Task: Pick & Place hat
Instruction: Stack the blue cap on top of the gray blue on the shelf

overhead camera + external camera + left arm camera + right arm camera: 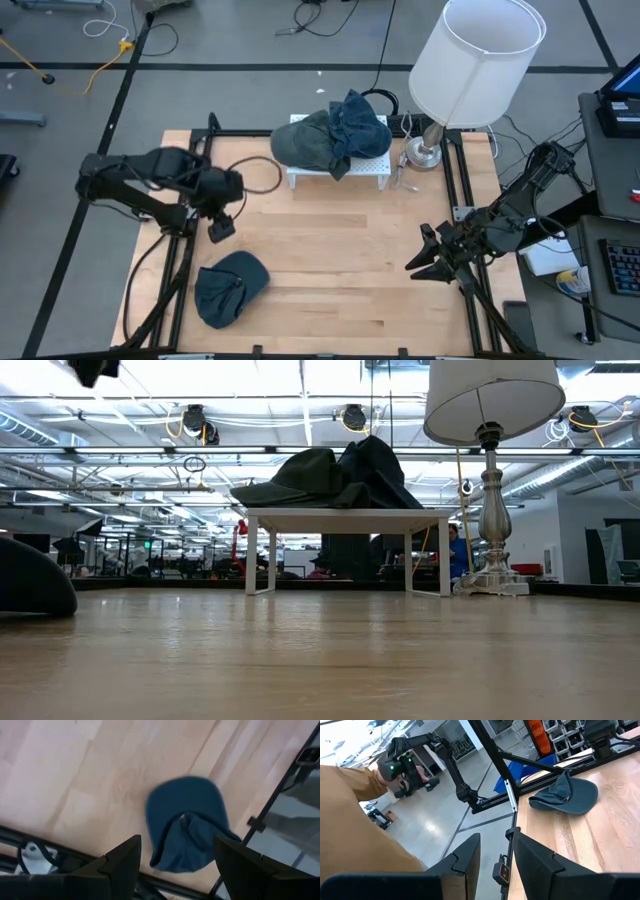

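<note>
The left claw (pixel 221 226) hangs partly open above the soft blue cloth cap (pixel 229 287) near the wooden tabletop's (pixel 340 260) front-left corner. It should drop straight onto the crown and pinch a fold. The right claw (pixel 428 262) waits, narrowly parted.

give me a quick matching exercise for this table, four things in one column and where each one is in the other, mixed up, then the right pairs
Things
1. blue cap
2. dark green hat
3. lamp
4. left gripper

Places
A. on the white stand, beside a dark blue garment
B. at the table's far right corner
C. flat on the wood near the front left corner
D. in the air above the table's left side, fingers open

Pairs: 1-C, 2-A, 3-B, 4-D
</note>
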Tool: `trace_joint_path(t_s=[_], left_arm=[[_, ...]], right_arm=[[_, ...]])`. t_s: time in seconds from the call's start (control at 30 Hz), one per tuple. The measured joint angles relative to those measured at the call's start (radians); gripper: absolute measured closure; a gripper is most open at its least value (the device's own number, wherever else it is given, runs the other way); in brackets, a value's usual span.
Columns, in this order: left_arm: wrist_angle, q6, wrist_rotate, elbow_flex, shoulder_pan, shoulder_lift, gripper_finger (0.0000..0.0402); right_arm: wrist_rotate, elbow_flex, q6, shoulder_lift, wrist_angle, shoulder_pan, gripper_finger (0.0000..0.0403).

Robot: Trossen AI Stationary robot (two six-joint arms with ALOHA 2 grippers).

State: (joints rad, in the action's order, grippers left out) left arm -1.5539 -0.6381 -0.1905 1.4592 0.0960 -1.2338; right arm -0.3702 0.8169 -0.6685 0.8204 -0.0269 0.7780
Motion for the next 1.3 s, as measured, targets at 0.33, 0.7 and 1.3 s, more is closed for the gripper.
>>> trace_joint_path(t_s=[0.33, 0.7, 1.3], left_arm=[[0.139, -0.187, 0.016, -0.233, 0.169, 0.025, 0.0151], [0.378, -0.351, 0.011, -0.571, 0.268, 0.024, 0.0151], [0.829, -0.427, -0.109, -0.918, 0.333, 0.024, 0.0151]], right_arm=[[0.0, 0.0, 0.0, 0.0, 0.0, 0.0, 0.0293], [0.0, 0.0, 0.0, 0.0, 0.0, 0.0, 0.0293], [0.0, 0.0, -0.037, 0.0, 0.0, 0.0, 0.0293]])
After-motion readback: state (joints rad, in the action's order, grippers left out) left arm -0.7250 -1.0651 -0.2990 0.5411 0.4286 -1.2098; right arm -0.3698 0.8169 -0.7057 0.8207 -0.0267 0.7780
